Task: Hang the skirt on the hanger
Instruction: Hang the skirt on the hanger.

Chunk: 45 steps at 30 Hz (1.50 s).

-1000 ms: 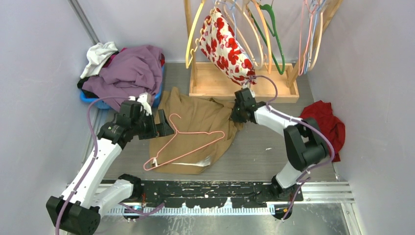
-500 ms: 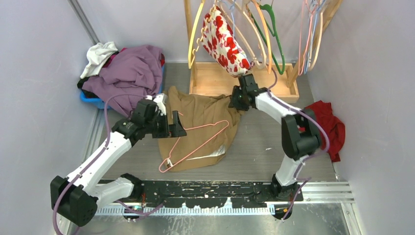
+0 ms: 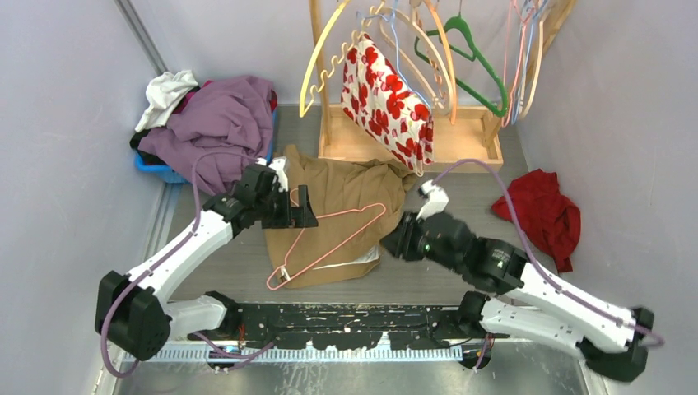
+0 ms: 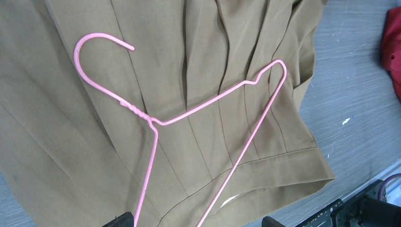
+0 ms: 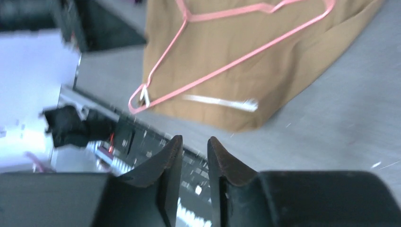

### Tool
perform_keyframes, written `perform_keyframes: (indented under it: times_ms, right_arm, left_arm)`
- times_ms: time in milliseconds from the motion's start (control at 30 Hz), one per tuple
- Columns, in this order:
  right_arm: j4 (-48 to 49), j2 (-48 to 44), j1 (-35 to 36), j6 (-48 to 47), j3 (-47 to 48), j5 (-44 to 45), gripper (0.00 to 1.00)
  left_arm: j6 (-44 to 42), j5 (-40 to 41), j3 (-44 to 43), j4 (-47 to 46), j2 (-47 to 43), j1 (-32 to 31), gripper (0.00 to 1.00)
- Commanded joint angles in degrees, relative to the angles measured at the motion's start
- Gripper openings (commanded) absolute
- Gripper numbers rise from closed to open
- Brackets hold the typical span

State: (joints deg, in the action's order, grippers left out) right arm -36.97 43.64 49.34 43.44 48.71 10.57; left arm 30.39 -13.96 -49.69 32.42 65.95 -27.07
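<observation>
A brown skirt (image 3: 333,193) lies flat on the table, and a pink wire hanger (image 3: 329,239) rests loose on top of it, hook toward the far left. My left gripper (image 3: 300,210) hovers over the skirt's left side, open wide. In the left wrist view, the hanger (image 4: 156,124) crosses the skirt (image 4: 213,61), and only the gripper's (image 4: 196,222) fingertips show at the bottom edge. My right gripper (image 3: 393,245) is well above the table by the skirt's right hem, jaws slightly apart with nothing between them. In its blurred view the right gripper (image 5: 195,142) faces the hanger (image 5: 227,61) and skirt (image 5: 265,90).
A wooden rack (image 3: 461,148) at the back carries several hangers and a white garment with red flowers (image 3: 387,103). A blue bin heaped with purple clothing (image 3: 214,123) stands at the back left. A red cloth (image 3: 543,210) lies at the right wall.
My right gripper has let go of the skirt's far right corner and drawn back toward the near edge. The flowered garment swung back. My left gripper moved right over the skirt, and the hanger shifted right.
</observation>
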Motion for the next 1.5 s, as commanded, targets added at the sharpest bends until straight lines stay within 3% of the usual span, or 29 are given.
perform_keyframes:
  times_ms: [0, 133, 200, 300, 400, 600, 733, 933, 1000, 1133, 1467]
  right_arm:
    - [-1.12, 3.36, 20.12, 15.41, -1.95, 18.82, 0.28]
    - [-5.16, 18.28, 36.11, 19.26, 6.8, 33.53, 0.3]
    - [-6.4, 23.98, 38.6, 20.44, 9.62, 36.82, 0.38]
    - [-5.73, 28.84, 38.66, 21.2, 9.92, 39.69, 0.4]
    - [-3.98, 27.3, 37.8, 22.1, 6.72, 41.97, 0.4]
    - [9.3, 15.9, 29.2, 19.81, -7.86, 30.91, 0.36]
    - [11.54, 14.75, 27.75, 18.77, -10.05, 27.42, 0.31]
    - [14.61, 20.18, 28.15, 18.0, -8.18, 27.59, 0.24]
    - [15.07, 22.27, 28.1, 17.94, -7.17, 28.7, 0.15]
    - [12.72, 25.87, 28.07, 20.76, -6.0, 31.27, 0.07]
    - [11.74, 28.87, 25.85, 24.46, -8.01, 32.33, 0.11]
  left_arm:
    - [-2.49, 0.17, -4.67, -3.85, 3.89, -0.27, 0.99]
    - [-2.09, -1.89, -5.05, -8.24, 6.24, -0.18, 0.99]
    - [-2.58, -2.75, -5.31, -10.12, 6.38, -0.18, 0.99]
    - [-3.05, -2.52, -5.95, -12.55, 9.14, 0.19, 0.99]
    - [-0.46, -7.94, -5.84, -16.79, 11.44, 3.34, 0.99]
    - [0.44, -17.8, -6.29, -17.17, 13.81, 4.62, 1.0]
    - [1.08, -15.26, -4.61, -16.16, 10.33, 2.77, 0.99]
    - [1.08, -9.01, -4.55, -13.9, 7.44, -1.06, 0.99]
    - [0.89, -7.74, -4.33, -13.63, 7.26, -1.67, 0.99]
    - [-0.23, -4.68, -2.23, -13.99, 3.92, -3.21, 0.99]
    - [-1.33, -5.61, 0.28, -16.63, 4.77, -3.26, 0.99]
